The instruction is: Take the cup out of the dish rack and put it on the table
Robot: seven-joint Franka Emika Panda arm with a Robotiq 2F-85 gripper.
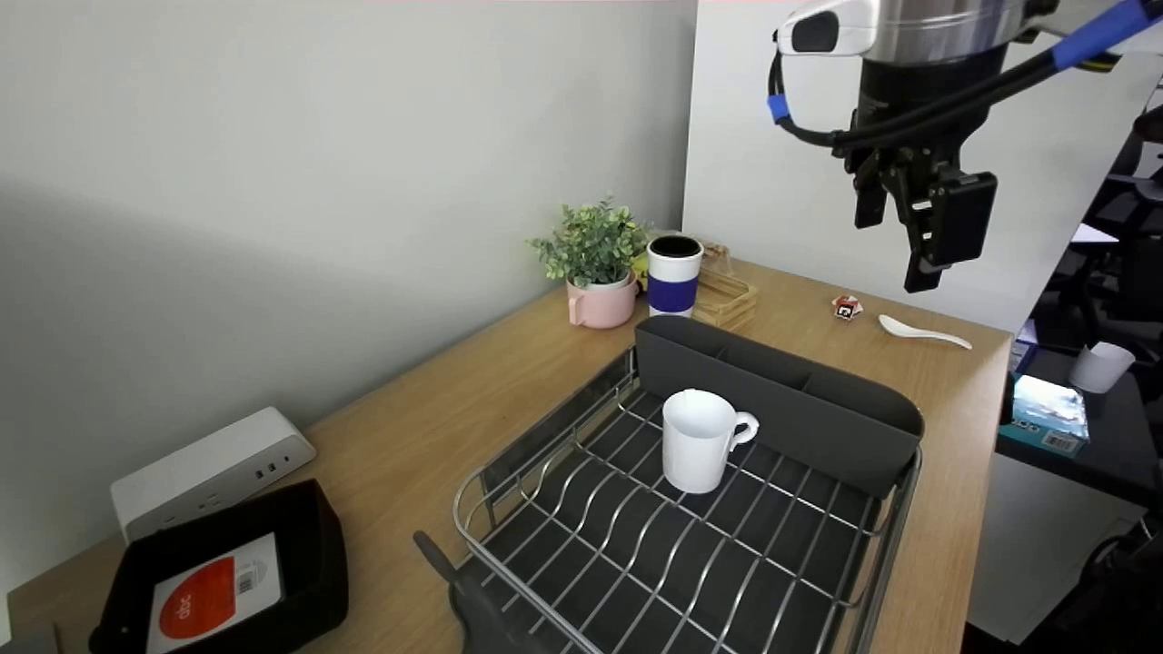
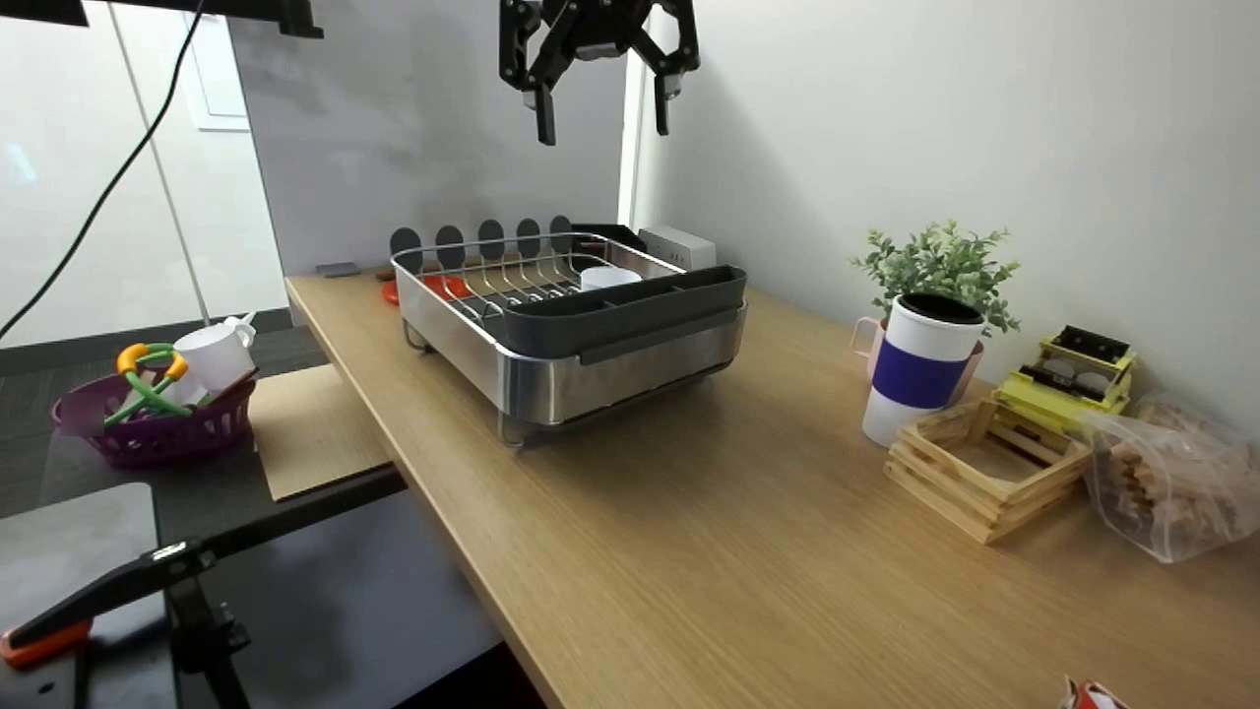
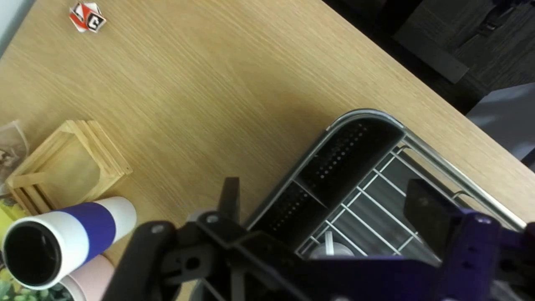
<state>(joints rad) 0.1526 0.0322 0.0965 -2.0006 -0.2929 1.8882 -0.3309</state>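
The cup (image 1: 695, 450), a white mug, stands upright in the dish rack (image 1: 772, 404) beside its cutlery holder, handle toward the holder. In an exterior view only the cup's rim (image 2: 608, 277) shows above the dark grey and metal rack (image 2: 630, 372). In the wrist view the cup (image 3: 334, 250) is mostly hidden behind the gripper body; its handle shows. My gripper (image 1: 909, 241) is open and empty, high above the rack and the table (image 1: 509, 381). Its spread fingers also show in an exterior view (image 2: 603, 134) and in the wrist view (image 3: 324, 200).
A tumbler with a blue band (image 2: 915, 374) stands beside a pink potted plant (image 1: 604, 300) and a wooden crate (image 2: 984, 468). A spoon (image 1: 922, 333) and a small red-white item (image 1: 846, 307) lie beyond the rack. A black tray (image 1: 318, 545) and white power box (image 1: 218, 468) sit near the wall.
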